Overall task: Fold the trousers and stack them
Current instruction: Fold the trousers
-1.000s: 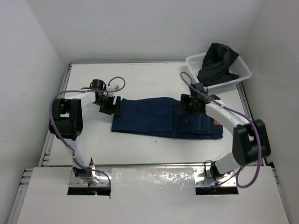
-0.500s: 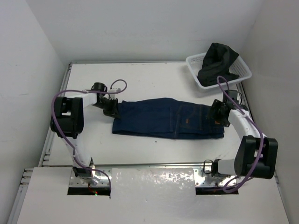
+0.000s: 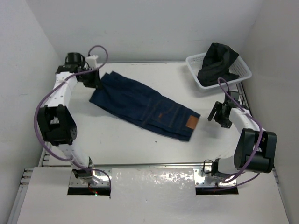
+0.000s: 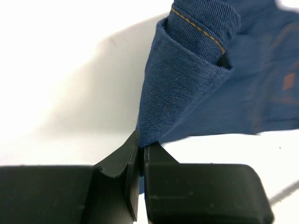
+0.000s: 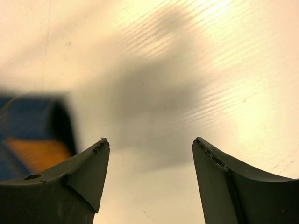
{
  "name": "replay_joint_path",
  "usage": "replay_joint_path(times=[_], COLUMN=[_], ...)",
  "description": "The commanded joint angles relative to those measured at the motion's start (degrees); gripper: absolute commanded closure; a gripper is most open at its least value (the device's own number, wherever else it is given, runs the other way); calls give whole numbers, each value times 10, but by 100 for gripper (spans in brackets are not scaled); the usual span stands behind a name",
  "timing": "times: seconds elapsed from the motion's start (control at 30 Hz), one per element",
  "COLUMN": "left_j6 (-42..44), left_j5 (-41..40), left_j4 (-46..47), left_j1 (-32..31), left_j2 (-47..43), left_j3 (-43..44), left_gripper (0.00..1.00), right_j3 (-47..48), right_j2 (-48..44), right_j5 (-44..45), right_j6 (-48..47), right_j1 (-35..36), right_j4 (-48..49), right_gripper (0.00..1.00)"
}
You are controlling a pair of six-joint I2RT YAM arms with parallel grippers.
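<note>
- left fingers point(image 3: 95, 80) clamp shut on the dark blue jeans point(image 3: 145, 105) at a leg hem, near the table's point(image 3: 140, 137) far-left corner.
- right fingers point(image 3: 217, 115) spread wide, holding nothing, just beside the tan waistband patch point(image 3: 190, 122).

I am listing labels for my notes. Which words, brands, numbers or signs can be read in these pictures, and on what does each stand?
None can be read in any view.
Tan patch on the waistband of the trousers: any print is too small in the top view and blurred in the right wrist view.
</note>
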Motion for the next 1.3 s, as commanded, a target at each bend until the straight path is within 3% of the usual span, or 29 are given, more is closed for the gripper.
replay_joint_path(times=[0.0,0.17,0.3,0.5,0.73,1.17,1.2,1.27], left_j6=[24,-6,-50,-61,-43,-4,-3,2], left_j5=[-20,26,50,45,62,46,44,53], left_j4=[-68,-92,-64,-65,-75,-54,-50,-52], left_j1=[-1,-43,-161,-272,-373,-466,-468,-468], left_j2=[-31,-20,-8,34,46,88,91,105], left_j3=[83,154,165,179,130,57,53,48], left_gripper=[100,100,100,100,100,100,94,72], right_j3=[-13,-30,-5,9,8,2,2,2], right_j2=[-19,0,45,32,-5,-30,-30,-32], right_j5=[-28,-31,-31,-41,-26,-28,-30,-31], right_j6=[19,51,83,107,89,68,69,67], right_j1=[7,64,134,138,139,138,138,139], right_j4=[39,76,87,88,70,59,58,57], right_gripper=[31,31,31,31,31,28,28,27])
